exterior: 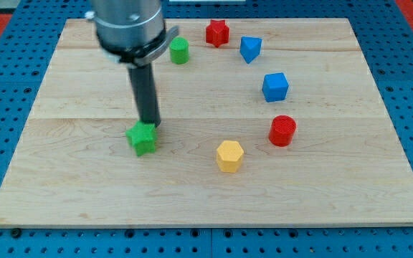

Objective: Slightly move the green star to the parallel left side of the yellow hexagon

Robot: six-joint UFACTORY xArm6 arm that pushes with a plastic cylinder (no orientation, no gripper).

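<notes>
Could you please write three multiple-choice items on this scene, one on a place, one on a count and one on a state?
1. Where is the green star relative to the yellow hexagon?
A. the view's left
B. the view's right
C. on top of it

2. How many blue blocks are on the board?
A. one
B. two
C. three

3. Where is my tip?
A. at the green star's top edge
B. at the red cylinder
C. off the board

Answers: 1 A, the star lies left and slightly higher. 2 B, a blue cube and another blue block. 3 A, the rod ends right at the star.
</notes>
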